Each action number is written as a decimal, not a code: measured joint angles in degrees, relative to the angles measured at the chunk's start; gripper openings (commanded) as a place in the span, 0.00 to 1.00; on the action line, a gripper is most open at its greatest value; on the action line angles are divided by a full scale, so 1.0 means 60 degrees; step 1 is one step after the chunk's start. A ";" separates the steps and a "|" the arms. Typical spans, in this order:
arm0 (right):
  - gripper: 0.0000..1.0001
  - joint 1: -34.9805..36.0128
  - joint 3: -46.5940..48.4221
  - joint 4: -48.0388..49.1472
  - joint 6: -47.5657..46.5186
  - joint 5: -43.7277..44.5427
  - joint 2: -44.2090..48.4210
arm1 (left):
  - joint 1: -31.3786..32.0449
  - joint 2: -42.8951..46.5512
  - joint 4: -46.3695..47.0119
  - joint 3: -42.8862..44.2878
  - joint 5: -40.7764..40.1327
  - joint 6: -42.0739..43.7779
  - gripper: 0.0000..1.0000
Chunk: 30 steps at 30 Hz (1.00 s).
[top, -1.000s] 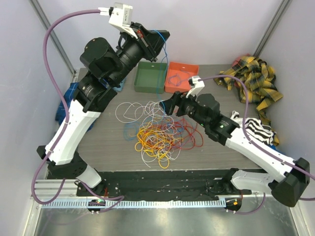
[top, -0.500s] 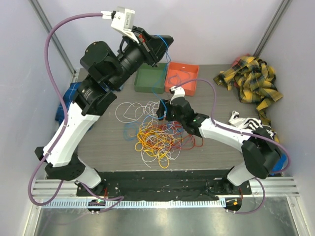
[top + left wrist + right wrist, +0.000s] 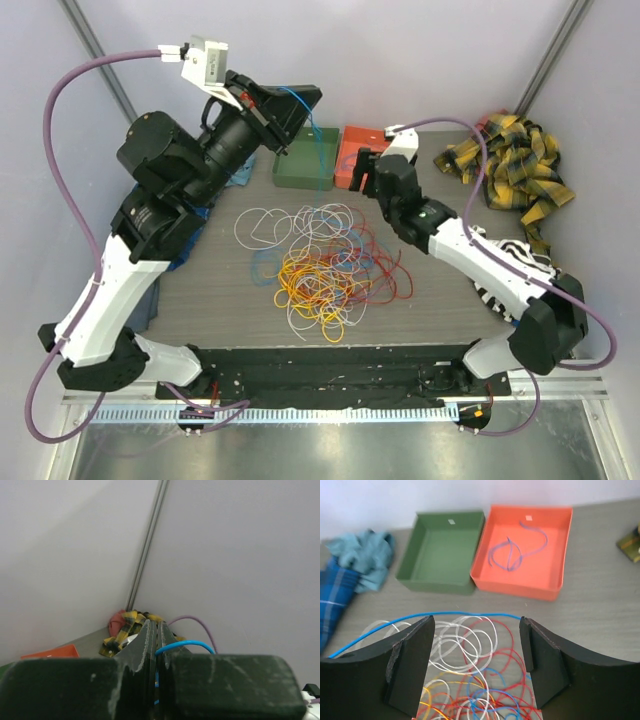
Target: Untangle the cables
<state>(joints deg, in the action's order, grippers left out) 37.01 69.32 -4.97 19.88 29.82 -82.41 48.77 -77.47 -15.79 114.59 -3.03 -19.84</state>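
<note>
The cables (image 3: 320, 265) lie in a tangled heap of yellow, orange, red, white and blue loops mid-table. My left gripper (image 3: 308, 98) is raised high over the green tray and shut on a blue cable (image 3: 185, 644), which hangs down from it (image 3: 312, 122). My right gripper (image 3: 357, 170) is open and empty, hovering above the far edge of the heap near the trays. In the right wrist view the taut blue cable (image 3: 460, 613) runs across just beyond the open gripper (image 3: 476, 624), with white and red loops (image 3: 470, 650) below it.
A green tray (image 3: 442, 550) and an orange tray (image 3: 560, 555) stand at the back; the orange one holds a blue cable (image 3: 515, 550). A blue cloth (image 3: 350, 570) lies at the left. A plaid cloth (image 3: 510, 160) and a striped cloth (image 3: 520, 262) lie at the right.
My right gripper has drawn back from the heap toward the trays and sunk a little. My left arm has swung left, still holding the blue cable up.
</note>
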 measured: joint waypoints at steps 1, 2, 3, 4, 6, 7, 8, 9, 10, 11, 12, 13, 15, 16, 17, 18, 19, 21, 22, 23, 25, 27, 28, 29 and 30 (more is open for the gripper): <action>0.77 -0.0025 0.0164 -0.0047 -0.0036 0.0007 0.0106 | 0.0000 0.0069 0.0051 -0.0076 -0.0022 0.0044 0.00; 0.77 -0.0025 0.0291 -0.0091 -0.0047 -0.0033 0.0368 | 0.0000 0.0117 0.0087 -0.0138 -0.0044 0.0069 0.00; 0.77 0.0004 0.0295 -0.0117 -0.0047 -0.0044 0.0441 | 0.0004 0.0146 0.0117 -0.0186 -0.0066 0.0091 0.00; 0.77 0.0022 0.0244 -0.0160 -0.0036 -0.0171 0.0667 | 0.0004 0.0164 0.0153 -0.0237 -0.0076 0.0102 0.00; 0.76 0.0076 -0.0069 -0.0237 0.0062 -0.0361 0.1158 | 0.0004 0.0164 0.0186 -0.0331 -0.0131 0.0127 0.00; 0.76 0.0098 -0.0317 -0.0306 0.0157 -0.0437 0.1457 | 0.0004 0.0131 0.0193 -0.0361 -0.0157 0.0135 0.00; 0.75 0.0127 -0.0543 -0.0364 0.0233 -0.0477 0.1723 | 0.0004 0.0062 0.0222 -0.0375 -0.0197 0.0164 0.00; 0.75 0.0149 -0.0823 -0.0477 0.0331 -0.0499 0.2058 | 0.0004 -0.0011 0.0248 -0.0375 -0.0244 0.0189 0.00; 0.75 0.0178 -0.1100 -0.0608 0.0448 -0.0510 0.2433 | 0.0007 -0.0160 0.0317 -0.0364 -0.0331 0.0295 0.00; 0.75 0.0193 -0.1330 -0.0692 0.0521 -0.0525 0.2754 | 0.0011 -0.0302 0.0372 -0.0335 -0.0412 0.0382 0.00; 0.75 0.0197 -0.1592 -0.0812 0.0619 -0.0528 0.3177 | 0.0011 -0.0514 0.0412 -0.0270 -0.0510 0.0474 0.00; 0.74 0.0197 -0.1778 -0.0998 0.0718 -0.0539 0.3625 | 0.0015 -0.0707 0.0444 -0.0204 -0.0612 0.0583 0.00; 0.74 0.0197 -0.1960 -0.1235 0.0849 -0.0568 0.4371 | 0.0015 -0.1366 0.0550 0.0149 -0.0867 0.0907 0.00; 0.73 0.0197 -0.1982 -0.1344 0.0943 -0.0616 0.4779 | 0.0011 -0.1668 0.0594 0.0321 -0.0973 0.1020 0.00; 0.73 0.0193 -0.1978 -0.1406 0.1005 -0.0678 0.5056 | 0.0011 -0.2153 0.0554 0.0707 -0.1115 0.1220 0.00; 0.72 0.0197 -0.1978 -0.1504 0.1082 -0.0761 0.5366 | 0.0011 -0.2557 0.0605 0.1027 -0.1195 0.1381 0.00; 0.72 0.0197 -0.1982 -0.1610 0.1184 -0.0849 0.5610 | 0.0011 -0.2998 0.0605 0.1402 -0.1268 0.1504 0.00; 0.71 0.0197 -0.2036 -0.1756 0.1319 -0.1027 0.5996 | -0.0004 -0.3763 0.0616 0.2040 -0.1395 0.1749 0.00; 0.71 0.0197 -0.2153 -0.1774 0.1402 -0.1118 0.6196 | -0.0044 -0.4102 0.0630 0.2324 -0.1432 0.1869 0.00; 0.70 0.0197 -0.2291 -0.1840 0.1472 -0.1191 0.6353 | -0.0084 -0.4422 0.0656 0.2568 -0.1464 0.1942 0.00; 0.70 0.0197 -0.2626 -0.2025 0.1581 -0.1290 0.6732 | -0.0171 -0.4929 0.0776 0.2936 -0.1501 0.2076 0.00; 0.70 0.0197 -0.2943 -0.2175 0.1690 -0.1362 0.6991 | -0.0350 -0.5348 0.1024 0.3231 -0.1530 0.2146 0.00; 0.70 0.0197 -0.3111 -0.2259 0.1727 -0.1399 0.7107 | -0.0448 -0.5530 0.1177 0.3373 -0.1548 0.2157 0.00; 0.70 0.0197 -0.3271 -0.2302 0.1756 -0.1424 0.7213 | -0.0568 -0.5697 0.1406 0.3483 -0.1577 0.2160 0.00; 0.69 0.0197 -0.3413 -0.2328 0.1785 -0.1457 0.7300 | -0.0699 -0.5836 0.1683 0.3537 -0.1610 0.2167 0.00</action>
<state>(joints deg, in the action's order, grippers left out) 38.20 48.84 -18.94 30.59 21.08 -38.61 44.58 -112.49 -5.69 135.81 -12.69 -6.83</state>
